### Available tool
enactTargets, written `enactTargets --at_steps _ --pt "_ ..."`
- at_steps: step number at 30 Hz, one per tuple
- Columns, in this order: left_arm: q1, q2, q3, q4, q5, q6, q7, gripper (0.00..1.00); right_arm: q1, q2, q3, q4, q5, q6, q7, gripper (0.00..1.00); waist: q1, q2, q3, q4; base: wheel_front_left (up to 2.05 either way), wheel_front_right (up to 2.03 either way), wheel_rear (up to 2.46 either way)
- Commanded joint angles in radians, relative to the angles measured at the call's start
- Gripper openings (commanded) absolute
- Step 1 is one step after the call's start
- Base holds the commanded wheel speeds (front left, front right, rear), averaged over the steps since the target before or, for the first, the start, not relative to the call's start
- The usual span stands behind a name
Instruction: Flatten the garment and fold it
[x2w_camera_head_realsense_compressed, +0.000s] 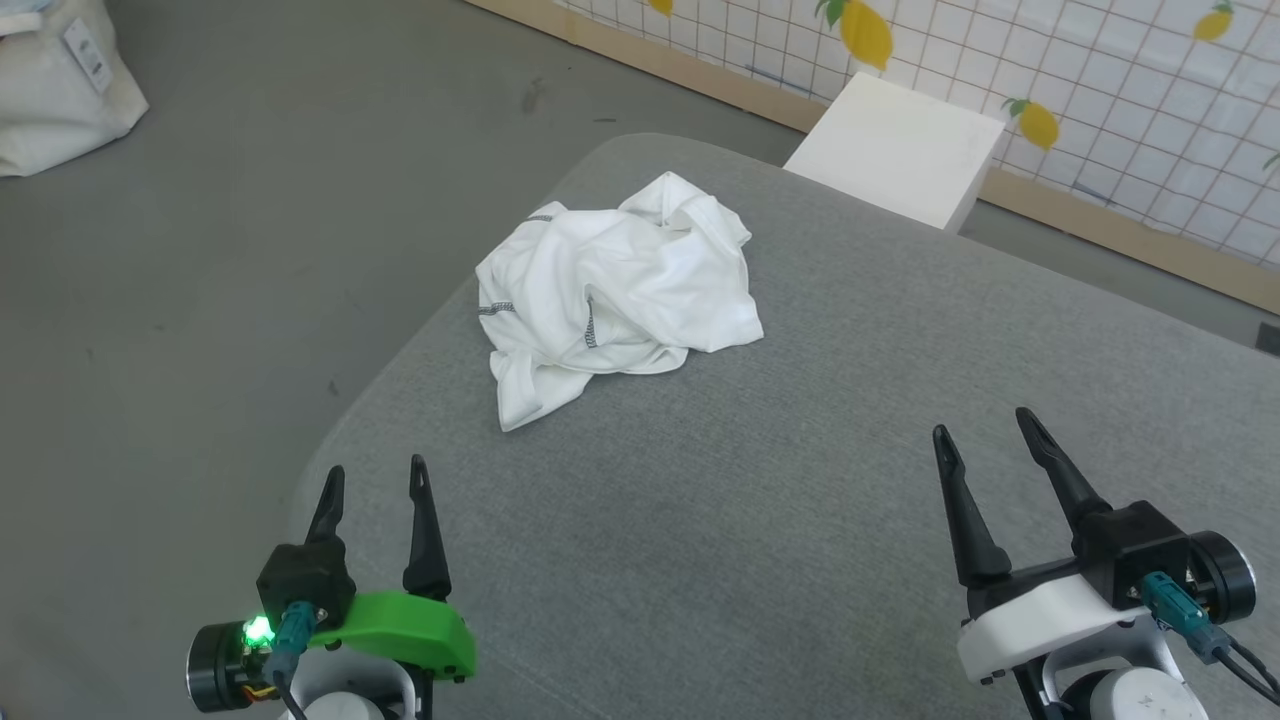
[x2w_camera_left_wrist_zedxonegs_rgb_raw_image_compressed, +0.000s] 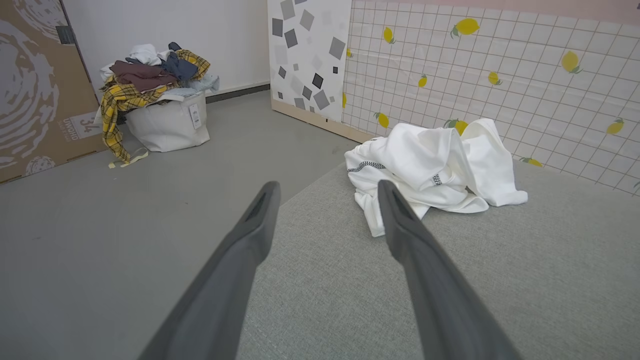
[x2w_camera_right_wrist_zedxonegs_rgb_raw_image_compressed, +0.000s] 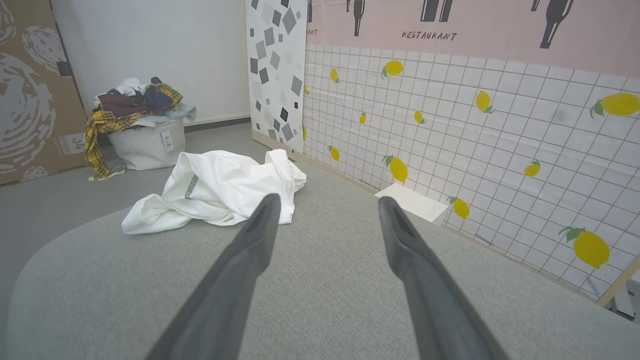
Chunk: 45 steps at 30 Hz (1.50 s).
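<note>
Finds the grey table top bearing the garment (x2w_camera_head_realsense_compressed: 615, 290), bunched toward its far left edge. Shows the left gripper (x2w_camera_head_realsense_compressed: 377, 466) and right gripper (x2w_camera_head_realsense_compressed: 981, 421) well short of it, fingers spread, holding nothing. Calls for pinching two outer hems, perhaps the stitched ones, and drawing them apart. Adds, through the wrist views, a clothes-heaped laundry bag (x2w_camera_left_wrist_zedxonegs_rgb_raw_image_compressed: 165, 120).

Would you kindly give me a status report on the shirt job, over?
Left pincer open, empty. Right pincer open, empty. Garment crumpled on grey table top, untouched. White box beyond far edge, not in the way.
</note>
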<state>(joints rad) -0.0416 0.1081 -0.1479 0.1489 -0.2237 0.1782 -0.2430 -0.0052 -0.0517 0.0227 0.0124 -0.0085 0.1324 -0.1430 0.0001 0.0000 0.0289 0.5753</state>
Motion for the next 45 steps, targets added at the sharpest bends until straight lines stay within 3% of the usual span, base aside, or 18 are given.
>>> enactTargets --at_steps 1,15,24,35,45 --pt "-0.016 0.008 -0.006 0.005 -0.012 0.008 -0.012 1.0 -0.015 0.001 0.001 0.002 -0.005 -0.002 -0.01 1.0 -0.0001 0.0 0.001 0.01 0.0 0.0 0.0" --pt "-0.019 0.014 -0.014 0.017 -0.028 0.01 -0.018 1.0 -0.016 0.001 0.007 0.004 0.003 -0.002 -0.014 1.0 -0.0001 0.0 0.001 0.016 0.0 0.0 0.0" --pt "-0.209 0.011 0.001 0.081 -0.132 -0.071 0.074 1.0 -0.052 0.001 0.018 -0.024 -0.021 -0.002 0.011 1.0 -0.0001 0.0 0.093 -0.03 0.0 0.0 0.0" --pt "-0.6 0.09 0.092 0.29 -0.306 -0.151 0.365 1.0 -0.172 0.001 0.064 -0.074 -0.059 -0.002 0.037 1.0 -0.0001 0.0 0.374 -0.235 0.0 0.0 0.0" --pt "-0.768 0.221 0.18 0.389 -0.429 -0.098 0.719 1.0 -0.286 0.001 0.075 -0.042 -0.035 -0.002 -0.013 1.0 -0.0001 0.0 0.562 -0.42 0.0 0.0 0.0"
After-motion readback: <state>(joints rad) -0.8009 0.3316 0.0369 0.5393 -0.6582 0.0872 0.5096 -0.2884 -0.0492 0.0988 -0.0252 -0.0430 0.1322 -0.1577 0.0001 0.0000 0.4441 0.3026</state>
